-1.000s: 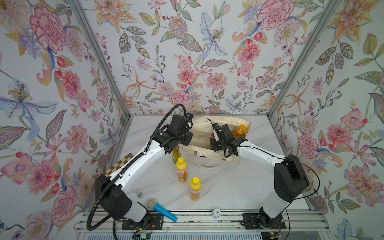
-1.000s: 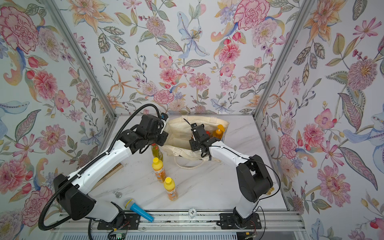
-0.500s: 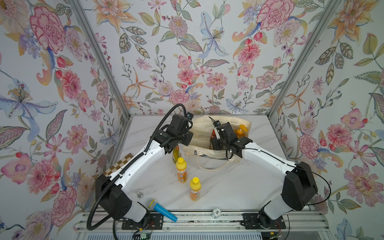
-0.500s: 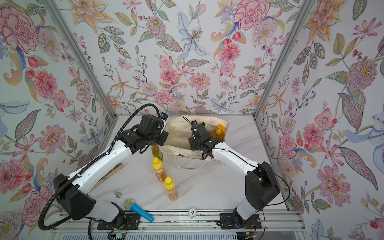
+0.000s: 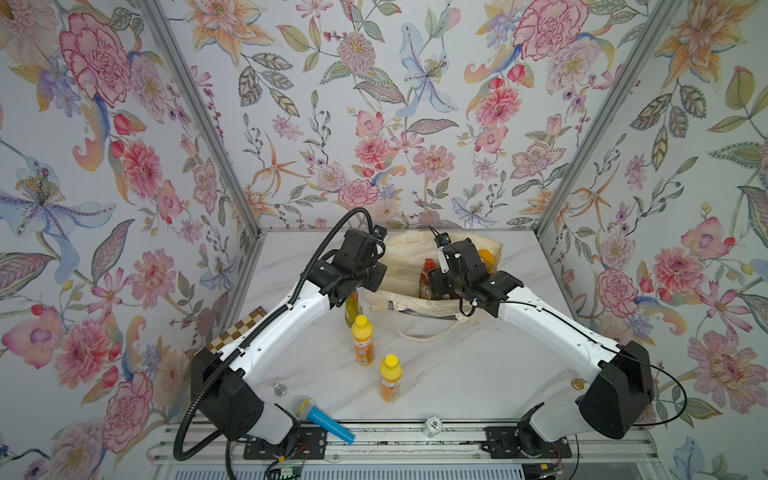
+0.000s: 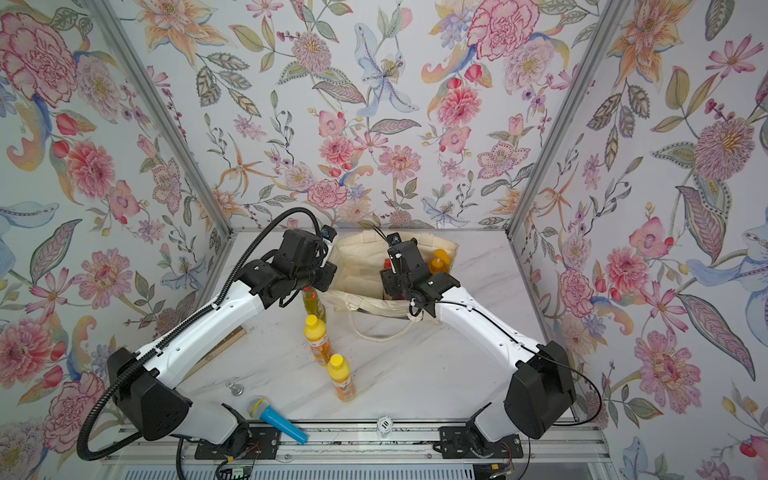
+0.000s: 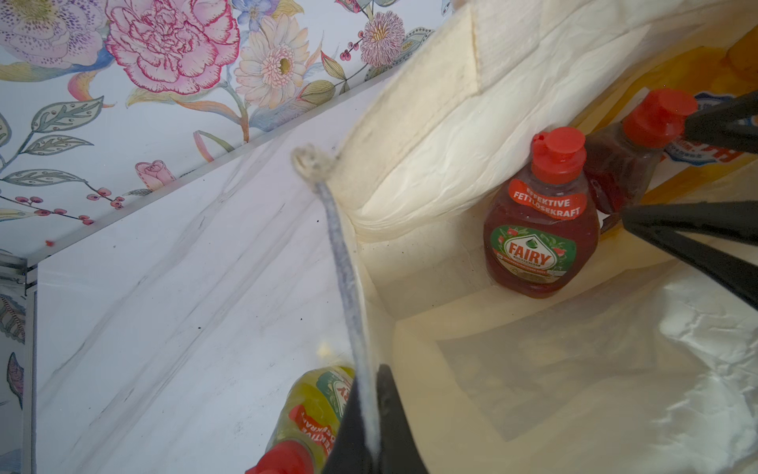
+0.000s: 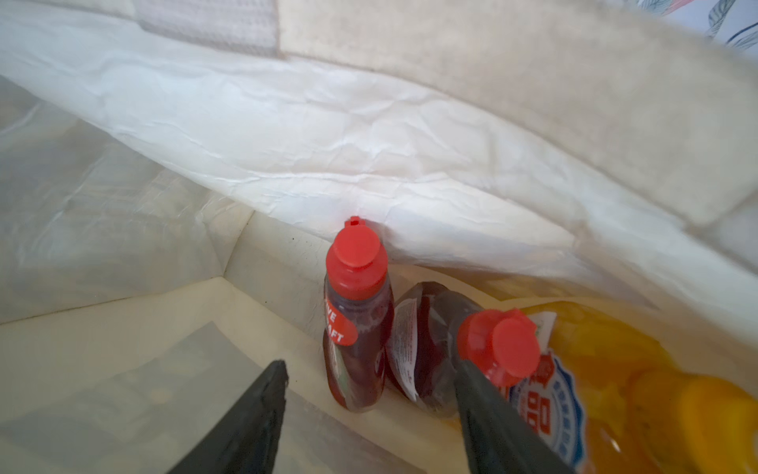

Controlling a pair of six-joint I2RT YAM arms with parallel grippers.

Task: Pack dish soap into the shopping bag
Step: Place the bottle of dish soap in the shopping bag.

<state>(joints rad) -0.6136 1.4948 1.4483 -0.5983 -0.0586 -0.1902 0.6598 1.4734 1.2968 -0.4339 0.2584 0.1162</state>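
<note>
Wrist of left arm (image 5: 351, 270) hides cap of yellow-green bottle (image 5: 353, 309).

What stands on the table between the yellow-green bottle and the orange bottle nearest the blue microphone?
The other yellow-capped orange bottle stands upright there, roughly in line with both; both top views show it.

The shopping bag (image 5: 409, 262) is cream, its lining (image 8: 328, 135) white. Inside, two dark red bottles (image 7: 540, 238) carry red caps. The pump bottle (image 8: 623, 369) is orange with a blue-and-white label. On the white, grey-veined table (image 5: 478, 374), two orange bottles (image 5: 363, 345) have yellow caps. At their 12 o'clock is a yellow-green bottle (image 6: 313, 305), and at their 7 o'clock a blue microphone (image 5: 330, 424), yellow-banded. The walls (image 5: 374, 104) are pink floral.
</note>
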